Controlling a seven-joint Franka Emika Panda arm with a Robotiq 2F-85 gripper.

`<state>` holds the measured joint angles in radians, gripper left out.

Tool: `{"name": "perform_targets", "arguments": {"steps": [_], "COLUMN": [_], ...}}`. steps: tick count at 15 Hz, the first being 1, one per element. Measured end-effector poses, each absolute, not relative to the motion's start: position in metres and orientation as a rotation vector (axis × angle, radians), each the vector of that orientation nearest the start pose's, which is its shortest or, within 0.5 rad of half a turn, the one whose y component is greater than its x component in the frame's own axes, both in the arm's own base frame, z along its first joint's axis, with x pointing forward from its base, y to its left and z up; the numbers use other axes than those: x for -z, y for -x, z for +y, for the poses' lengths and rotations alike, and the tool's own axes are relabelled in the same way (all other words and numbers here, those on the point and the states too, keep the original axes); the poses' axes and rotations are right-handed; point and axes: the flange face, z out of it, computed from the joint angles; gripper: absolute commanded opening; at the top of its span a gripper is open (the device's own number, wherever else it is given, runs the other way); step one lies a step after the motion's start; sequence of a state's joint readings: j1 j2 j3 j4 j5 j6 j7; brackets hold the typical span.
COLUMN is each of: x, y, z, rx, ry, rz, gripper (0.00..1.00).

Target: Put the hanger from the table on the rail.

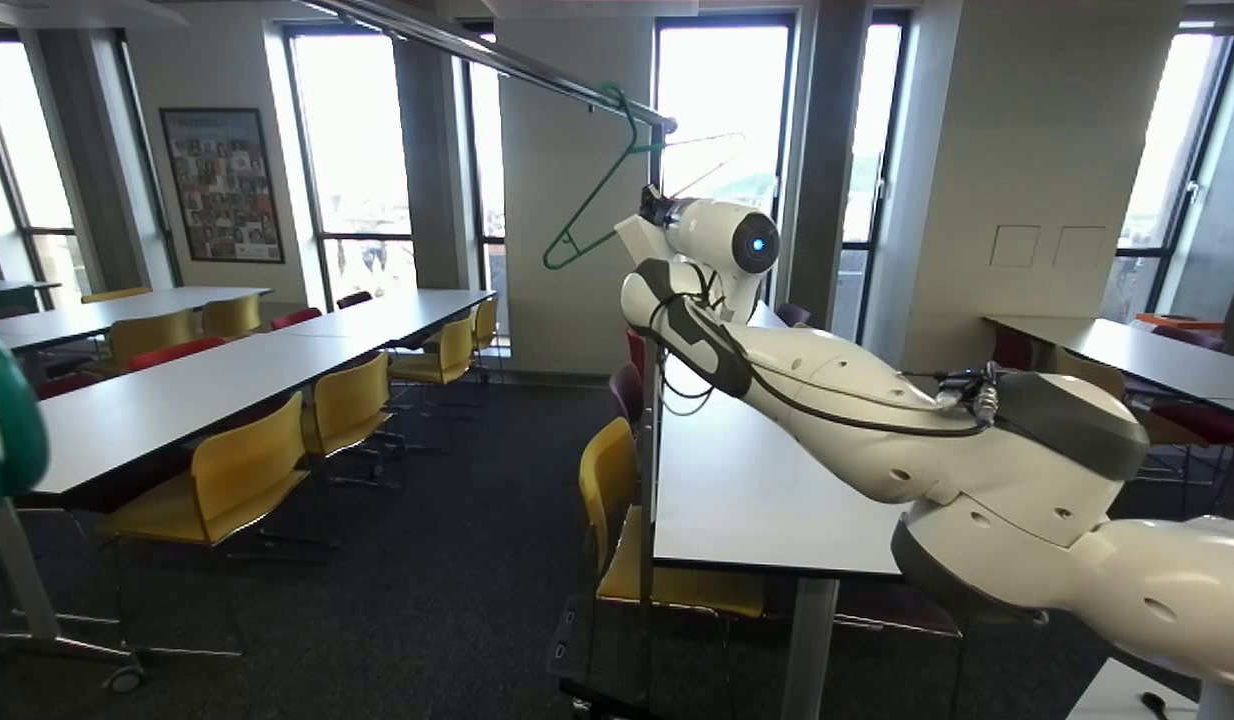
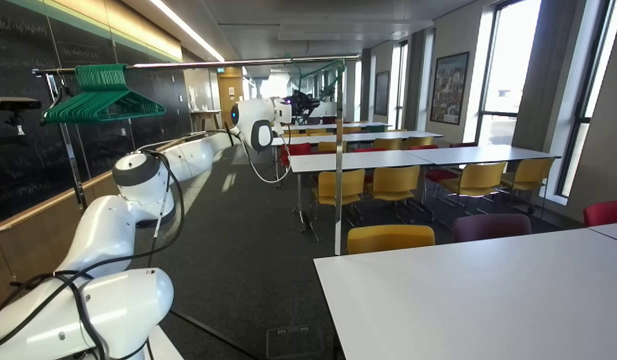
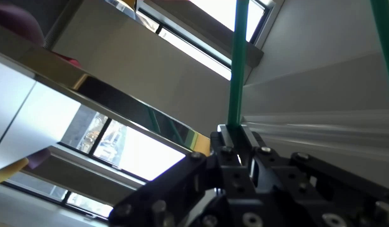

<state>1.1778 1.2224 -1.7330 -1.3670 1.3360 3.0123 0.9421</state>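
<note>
The green hanger [image 1: 589, 195] is tilted beside the rail [image 1: 497, 62], near the rail's end. Its hook overlaps the rail and looks to pass over it in both exterior views; whether it bears on the rail I cannot tell. The hanger also shows in an exterior view [image 2: 322, 68] beneath the rail [image 2: 188, 65]. In the wrist view my gripper [image 3: 235, 126] is shut on one straight bar of the hanger [image 3: 237, 72]. The gripper [image 2: 304, 104] is just below the rail. A white table [image 1: 747, 480] stands below; it also shows in an exterior view [image 2: 478, 295].
Several green hangers [image 2: 103, 97] hang bunched at the rail's opposite end; blurred green ones [image 1: 7, 420] show at an edge. An upright post [image 2: 339, 175] carries the rail close to the gripper. Yellow chairs [image 1: 609, 470] and other long tables [image 1: 197, 400] stand around.
</note>
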Motion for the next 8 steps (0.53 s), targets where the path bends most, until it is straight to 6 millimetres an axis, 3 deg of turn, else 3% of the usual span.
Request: {"name": "perform_targets", "arguments": {"steps": [4, 8], "x": [-0.646, -0.649], "y": [-0.665, -0.653], "z": [0.213, 0.252], "rx": [1.639, 1.473], "ry": [1.372, 1.284], "rz": [1.185, 1.193], "gripper": [0.73, 1.00]}}
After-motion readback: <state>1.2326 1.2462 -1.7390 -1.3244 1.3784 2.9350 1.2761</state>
